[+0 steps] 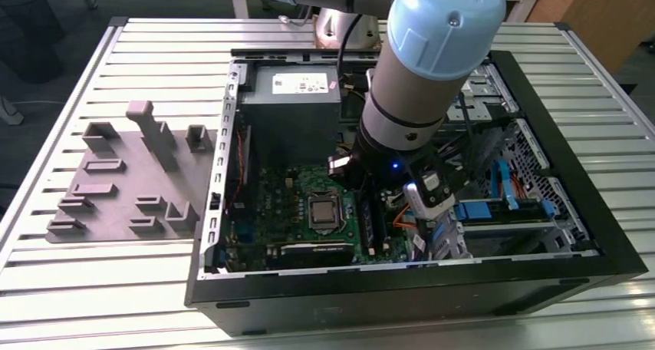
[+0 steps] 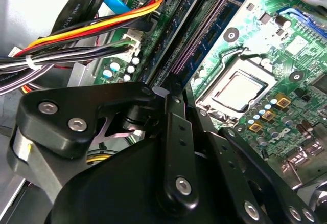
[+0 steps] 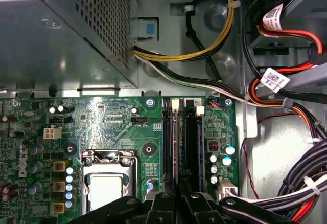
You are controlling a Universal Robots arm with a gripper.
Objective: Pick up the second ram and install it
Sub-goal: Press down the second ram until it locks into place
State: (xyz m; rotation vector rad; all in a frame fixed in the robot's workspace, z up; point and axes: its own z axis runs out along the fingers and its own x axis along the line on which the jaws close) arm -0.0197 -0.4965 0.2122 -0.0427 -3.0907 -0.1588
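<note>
The second ram (image 3: 177,147) stands in its slot; whether it is pinched by the tool (image 3: 179,196) cannot be told.

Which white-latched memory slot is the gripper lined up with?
The slot nearer the processor socket; the gripper sits over its middle. The other slot lies beside the capacitors.

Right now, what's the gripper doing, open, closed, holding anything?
Gripper: down inside the computer case at the memory slots; whether it holds the second ram cannot be told.
</note>
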